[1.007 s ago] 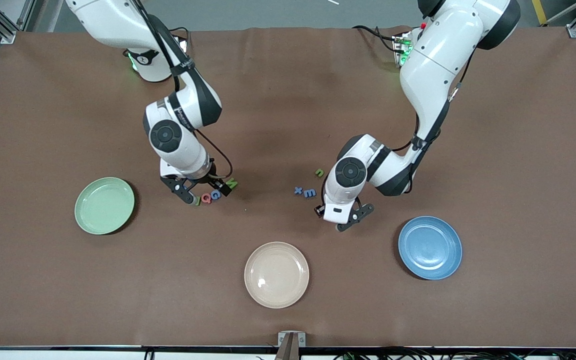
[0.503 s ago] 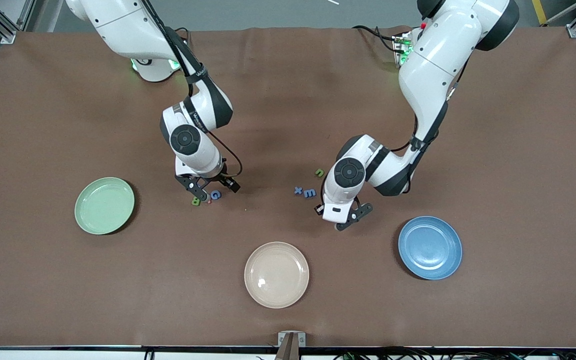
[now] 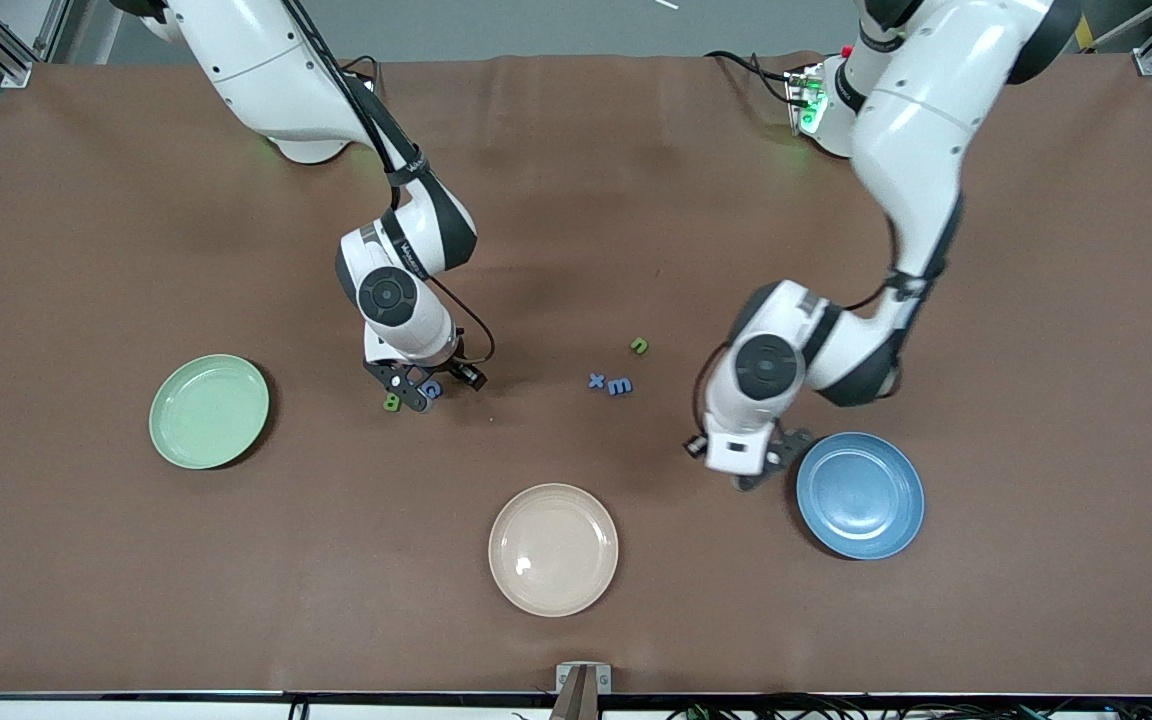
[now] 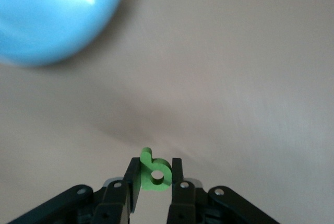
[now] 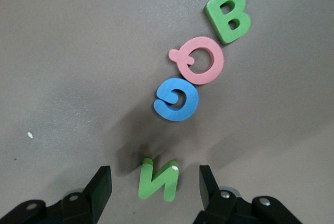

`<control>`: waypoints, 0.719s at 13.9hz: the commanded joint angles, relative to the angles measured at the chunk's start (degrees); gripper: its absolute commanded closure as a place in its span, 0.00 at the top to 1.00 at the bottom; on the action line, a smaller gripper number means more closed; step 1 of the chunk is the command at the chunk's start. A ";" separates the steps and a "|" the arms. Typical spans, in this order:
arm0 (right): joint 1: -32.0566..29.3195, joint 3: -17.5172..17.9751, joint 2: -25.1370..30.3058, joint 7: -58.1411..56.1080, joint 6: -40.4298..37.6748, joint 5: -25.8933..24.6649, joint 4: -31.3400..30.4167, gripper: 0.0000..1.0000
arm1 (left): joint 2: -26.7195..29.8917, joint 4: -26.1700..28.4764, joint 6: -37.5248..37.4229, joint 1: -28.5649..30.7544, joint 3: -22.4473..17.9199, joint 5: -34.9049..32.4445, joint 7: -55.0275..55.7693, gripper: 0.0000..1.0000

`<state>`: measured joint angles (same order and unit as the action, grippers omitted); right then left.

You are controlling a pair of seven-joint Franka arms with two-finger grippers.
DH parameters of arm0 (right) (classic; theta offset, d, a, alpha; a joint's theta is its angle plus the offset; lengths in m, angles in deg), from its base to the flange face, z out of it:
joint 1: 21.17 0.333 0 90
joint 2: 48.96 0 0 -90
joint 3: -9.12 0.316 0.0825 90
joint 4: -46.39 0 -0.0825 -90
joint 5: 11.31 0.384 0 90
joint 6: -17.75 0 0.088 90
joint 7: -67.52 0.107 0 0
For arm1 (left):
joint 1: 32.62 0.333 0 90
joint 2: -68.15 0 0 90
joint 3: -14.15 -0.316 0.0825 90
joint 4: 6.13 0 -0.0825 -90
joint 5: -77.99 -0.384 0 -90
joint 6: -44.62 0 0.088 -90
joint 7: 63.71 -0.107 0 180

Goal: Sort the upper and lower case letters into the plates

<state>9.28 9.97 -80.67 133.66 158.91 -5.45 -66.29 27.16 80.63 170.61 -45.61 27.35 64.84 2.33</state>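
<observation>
Table cover (image 3: 576, 200): brown, matte, faintly creased; spans whole work surface.
Mint green plate (image 3: 209, 411): round, shallow, rimmed, smooth; toward right arm's end; holds nothing.
Blue plate (image 3: 861, 495): same shape, glossy; toward left arm's end; holds nothing; seen blurred in left wrist view.
Cream-beige plate (image 3: 553, 549): same shape; nearest the front camera, between the other two; holds nothing.
Left gripper (image 4: 155, 185): over bare cloth just beside blue plate; fingers clamped on green lowercase b (image 4: 155, 173), flat thick foam-like cutout held on edge.
Right gripper (image 5: 155, 185): low over capital cluster; fingers apart, either side of green N (image 5: 158, 180), not pressing it.
Capitals: blue G (image 5: 177, 99), pink Q (image 5: 200, 60), green B (image 5: 228, 16); flat, chunky, lying in a row, G and Q touching.
Mid-table lowercase: green n (image 3: 639, 345), blue x (image 3: 596, 380), blue m (image 3: 619, 385); small, flat.
Hidden: in front view, N and Q covered by right gripper, G partly covered.
</observation>
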 commanded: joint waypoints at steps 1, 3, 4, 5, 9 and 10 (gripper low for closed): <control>1.10 -0.59 -0.72 0.57 0.17 1.17 0.89 0.61 | 2.05 1.57 -1.01 5.33 0.42 -1.52 -7.22 0.01; 1.54 -0.68 -0.80 0.57 0.17 1.08 0.89 0.47 | 1.79 2.02 -1.01 9.28 0.42 -1.61 -12.49 0.04; 1.54 -0.68 -0.89 0.48 0.25 1.08 0.89 0.42 | 1.44 2.02 -0.92 9.82 0.42 -2.05 -14.00 0.06; 1.71 -0.68 -1.07 0.48 0.25 1.08 0.89 0.37 | 1.26 1.93 -0.83 10.44 0.34 -3.70 -14.36 0.09; 1.98 -0.68 -1.07 0.40 0.17 0.46 0.89 0.19 | -0.06 2.37 -0.31 13.00 0.86 -8.82 -14.28 1.00; 2.15 -0.68 -0.89 0.13 -0.44 0.46 1.32 0.17 | 0.21 2.80 -0.39 11.95 1.38 -8.21 -13.24 1.00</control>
<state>10.27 9.94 -81.22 133.68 158.90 -5.45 -65.77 26.61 82.54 170.05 -32.80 27.56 57.43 -11.98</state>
